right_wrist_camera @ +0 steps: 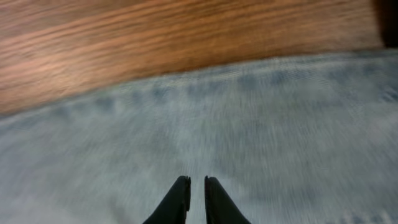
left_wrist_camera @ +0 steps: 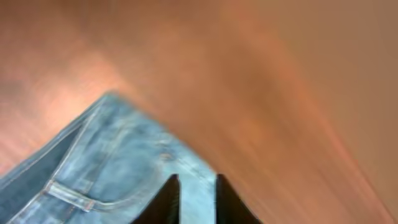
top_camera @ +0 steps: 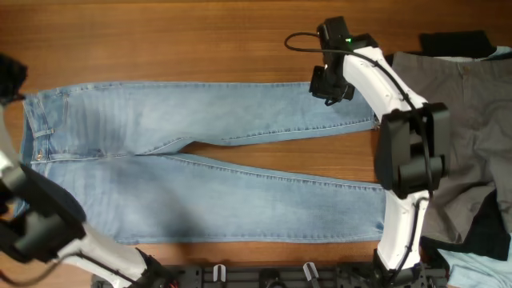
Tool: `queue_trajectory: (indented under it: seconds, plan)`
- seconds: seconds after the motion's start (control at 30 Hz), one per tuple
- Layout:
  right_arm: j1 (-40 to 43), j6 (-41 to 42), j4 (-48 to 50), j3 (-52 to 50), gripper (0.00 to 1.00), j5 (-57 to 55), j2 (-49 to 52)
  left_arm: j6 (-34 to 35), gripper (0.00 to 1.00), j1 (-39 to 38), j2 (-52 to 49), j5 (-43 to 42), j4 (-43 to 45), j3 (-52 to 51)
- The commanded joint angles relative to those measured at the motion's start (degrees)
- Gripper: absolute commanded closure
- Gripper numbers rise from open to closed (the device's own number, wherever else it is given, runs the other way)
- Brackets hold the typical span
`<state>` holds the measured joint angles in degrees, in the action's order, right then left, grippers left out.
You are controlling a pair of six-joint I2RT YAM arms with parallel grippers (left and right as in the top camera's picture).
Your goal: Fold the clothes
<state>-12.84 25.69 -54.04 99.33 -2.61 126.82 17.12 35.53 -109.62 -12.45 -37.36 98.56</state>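
Light-blue denim jeans (top_camera: 200, 152) lie spread long on the wooden table, with the waistband at the left and both legs running right. My left gripper (left_wrist_camera: 198, 179) hovers over the waistband's far corner (left_wrist_camera: 118, 155); its fingers are slightly apart with nothing between them. In the overhead view the left gripper (top_camera: 11, 76) is at the far left edge. My right gripper (top_camera: 328, 86) is over the upper leg near its hem. In the right wrist view its fingers (right_wrist_camera: 197, 180) are nearly together above blurred denim (right_wrist_camera: 249, 124), holding nothing.
A grey garment (top_camera: 472, 120) lies at the right beside the leg hems. Black clothing (top_camera: 456, 40) is behind it, with dark cloth (top_camera: 488, 228) and a pale blue piece (top_camera: 480, 274) at the bottom right. The arm bases stand along the front edge.
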Motion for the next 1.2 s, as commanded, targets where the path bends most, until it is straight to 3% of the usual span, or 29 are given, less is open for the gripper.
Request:
queue_trajectory:
  seconds: [0.0,0.13,0.2,0.27,0.37,0.47,0.57,0.6,0.73,0.77,0.87,0.9,0.97,1.1,1.17]
  plan:
    - [0.0,3.0,1.7,-0.5,0.87,3.2,3.9,-10.1,0.69,-8.2,2.3,1.2,-3.5,0.2]
    - [0.1,7.3,6.8,-0.5,0.91,4.5,7.7,-10.9,0.49,-14.0,2.0,7.1,-6.3,0.1]
    - [0.1,9.5,15.2,-0.5,0.95,5.0,9.6,-10.9,0.21,-16.1,1.9,8.7,-7.4,0.1]
    - [0.1,8.6,26.8,-0.4,0.96,5.7,10.8,-10.9,0.02,-17.6,1.9,8.7,-8.7,0.1]
    - [0.1,8.3,39.6,0.2,0.96,8.5,10.8,-11.0,0.00,-18.8,1.9,9.6,-11.7,0.1]
    - [0.4,7.1,39.7,4.4,0.96,8.3,10.8,-11.0,0.01,-18.5,1.8,12.5,-15.7,-0.2]
    - [1.2,4.9,34.9,8.7,0.92,10.3,8.4,-11.0,0.17,-18.0,0.9,10.3,-17.7,-1.5]
    - [1.6,-0.2,27.4,11.0,0.77,10.6,3.1,-11.0,0.42,-18.1,-0.5,8.3,-15.5,-5.6]
    - [2.1,-1.9,16.8,11.1,0.65,10.0,-4.6,-10.9,0.91,-19.2,-3.8,4.0,-8.3,-11.3]
    - [2.3,-1.9,13.3,11.1,0.64,10.0,-6.5,-10.9,0.96,-19.6,-5.0,3.9,-6.4,-12.6]
    - [2.9,-1.9,2.5,11.1,0.55,10.0,-11.6,-10.9,0.96,-20.6,-8.8,4.0,-0.9,-15.4]
    - [3.2,-2.0,-1.5,11.1,0.41,9.9,-13.3,-10.9,0.96,-20.9,-10.5,4.1,1.4,-16.2]
    - [3.6,-3.3,-6.7,11.1,0.31,9.9,-15.2,-10.9,0.96,-21.0,-13.5,4.7,3.9,-16.3]
    - [3.7,-4.6,-13.4,11.1,0.30,9.1,-16.6,-8.9,0.96,-20.8,-19.2,6.8,9.0,-16.3]
    - [3.7,-4.5,-15.1,10.4,0.29,9.1,-16.4,-5.6,0.96,-20.7,-22.4,6.5,15.9,-16.3]
